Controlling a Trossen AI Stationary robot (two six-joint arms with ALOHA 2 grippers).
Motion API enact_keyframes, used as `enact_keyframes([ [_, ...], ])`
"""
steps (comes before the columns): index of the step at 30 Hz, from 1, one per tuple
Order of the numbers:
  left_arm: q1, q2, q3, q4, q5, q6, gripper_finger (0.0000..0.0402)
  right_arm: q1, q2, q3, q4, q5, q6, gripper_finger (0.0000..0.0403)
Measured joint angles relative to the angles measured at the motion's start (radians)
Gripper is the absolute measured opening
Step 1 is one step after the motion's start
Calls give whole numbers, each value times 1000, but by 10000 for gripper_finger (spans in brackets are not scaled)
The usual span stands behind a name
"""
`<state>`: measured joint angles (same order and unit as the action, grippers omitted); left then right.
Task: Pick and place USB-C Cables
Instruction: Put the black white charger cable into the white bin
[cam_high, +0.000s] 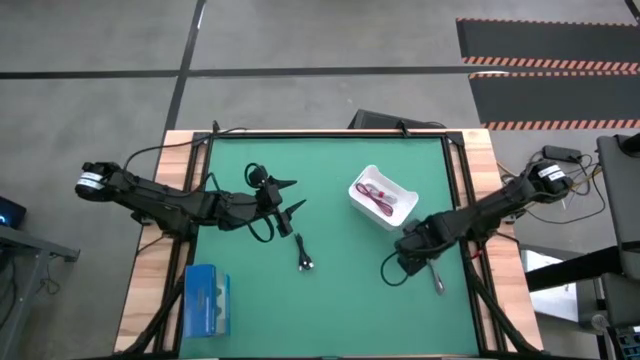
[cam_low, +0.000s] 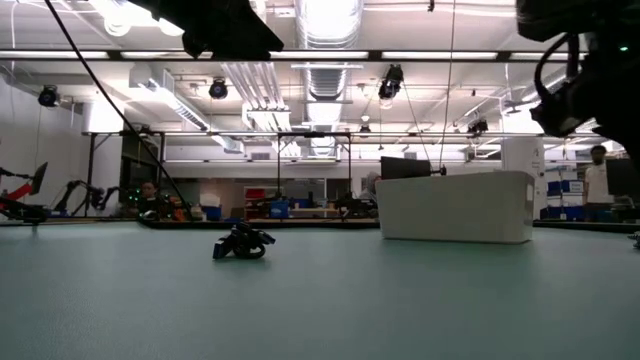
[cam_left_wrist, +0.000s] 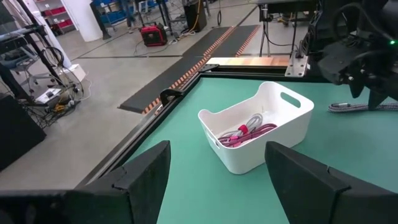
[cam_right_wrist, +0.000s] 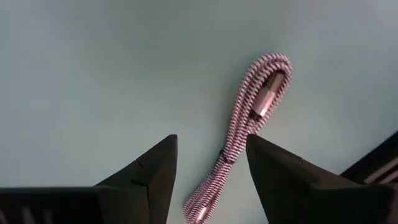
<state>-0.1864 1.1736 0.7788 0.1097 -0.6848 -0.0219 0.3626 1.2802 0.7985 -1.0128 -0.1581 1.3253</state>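
Note:
A white bin stands right of the table's middle. A magenta-red cable lies in it with a pale bundled cable. A black cable lies flat on the green mat near the table's middle. A grey braided cable lies flat near the right edge. My right gripper hangs open just above it, pointing down, one finger on each side of the cable's end. My left gripper is open, held above the mat left of the bin.
A flat blue box lies at the near left corner. Wooden strips border the mat. Black arm wires loop beside the left gripper. Bare mat lies between the black cable and the bin.

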Motion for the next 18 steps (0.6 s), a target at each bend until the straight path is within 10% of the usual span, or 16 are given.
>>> enact_keyframes([
  [18, 0, 0, 0, 0, -1, 0, 246, 80, 46, -47, 11, 2, 80, 183],
])
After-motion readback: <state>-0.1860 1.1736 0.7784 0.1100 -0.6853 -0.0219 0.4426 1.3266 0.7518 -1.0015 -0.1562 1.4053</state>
